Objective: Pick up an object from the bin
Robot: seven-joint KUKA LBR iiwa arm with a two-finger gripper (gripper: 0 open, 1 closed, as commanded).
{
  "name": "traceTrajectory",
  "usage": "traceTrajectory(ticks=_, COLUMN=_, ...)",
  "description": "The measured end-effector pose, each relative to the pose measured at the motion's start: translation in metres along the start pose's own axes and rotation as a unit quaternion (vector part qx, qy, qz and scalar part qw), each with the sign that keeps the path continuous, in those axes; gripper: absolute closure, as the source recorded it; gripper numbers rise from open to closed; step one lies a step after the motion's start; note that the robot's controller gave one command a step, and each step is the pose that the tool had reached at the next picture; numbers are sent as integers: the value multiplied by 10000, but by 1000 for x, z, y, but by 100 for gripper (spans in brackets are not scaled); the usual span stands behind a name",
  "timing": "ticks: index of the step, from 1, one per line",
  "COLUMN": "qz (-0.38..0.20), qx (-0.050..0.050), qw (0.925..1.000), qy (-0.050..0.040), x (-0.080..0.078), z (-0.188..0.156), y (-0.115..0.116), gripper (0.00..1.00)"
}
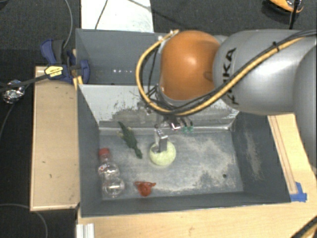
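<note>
Apparently to take it from above, the gripper (161, 144) hangs upright over the pale green ball (165, 157) in the middle of the bin (213, 157); how its jaws stand, one cannot tell.

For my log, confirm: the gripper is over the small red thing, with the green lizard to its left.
Wrong: the camera view shows the gripper over the pale green ball, not the small red thing. The green lizard is to its left.
</note>
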State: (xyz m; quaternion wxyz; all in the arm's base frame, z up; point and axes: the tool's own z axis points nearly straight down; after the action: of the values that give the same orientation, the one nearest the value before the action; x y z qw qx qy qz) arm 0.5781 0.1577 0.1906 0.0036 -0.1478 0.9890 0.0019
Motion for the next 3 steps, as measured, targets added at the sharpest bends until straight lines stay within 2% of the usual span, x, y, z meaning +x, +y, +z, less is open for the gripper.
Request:
traceTrajectory(ticks=1, qz=-385, qx=12, qw=9993, qy=27, x=19, z=24, y=-23, gripper=0)
traceTrajectory(ticks=2, qz=-847, qx=6, qw=9964, qy=-23, x=29, z=38, y=-38, gripper=0)
traceTrajectory(ticks=3, qz=-1336, qx=15, qw=9910, qy=-14, x=6, z=80, y=-53, gripper=0)
